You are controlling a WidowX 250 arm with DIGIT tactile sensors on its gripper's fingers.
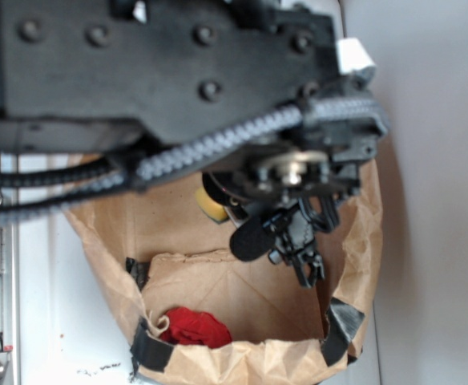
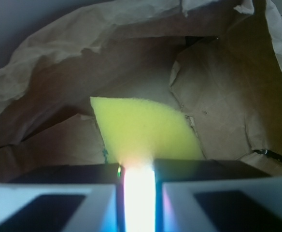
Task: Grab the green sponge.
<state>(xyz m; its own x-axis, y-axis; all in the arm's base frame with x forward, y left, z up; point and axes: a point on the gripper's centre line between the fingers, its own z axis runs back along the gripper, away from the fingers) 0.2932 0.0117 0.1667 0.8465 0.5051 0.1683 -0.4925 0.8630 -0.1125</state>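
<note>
Exterior view: pretty cramped shot, the black arm (image 1: 162,72) fills the whole top half and blocks a lot.
Gripper from outside: the gripper (image 1: 286,241) hangs down into a crumpled brown paper bag (image 1: 354,233) that's folded open like a tray, with black tape (image 1: 342,325) on its corners.
Sponge from outside: only a small yellow bit of the green sponge (image 1: 211,205) peeks out just left of the gripper, tucked under the wrist, up off the bag floor.
Other stuff in the bag: a red cloth lump (image 1: 195,327) sits at the near left corner, well apart from the gripper.
Surroundings: white surface (image 1: 58,305) under the bag, pale wall on the right.
Jaw state from outside: honestly can't read it here, too much clutter.

Wrist view: way clearer.
Fingers: two dark pads (image 2: 73,174) with white housings sit close together at the bottom edge, only a narrow bright glowing strip between them.
Sponge up close: yellow foam fills the middle of the shot, running straight down into that strip, so the jaws are clamped on it. A thin dark green edge shows at its lower left.
Background: wrinkled brown paper all around behind the sponge.
</note>
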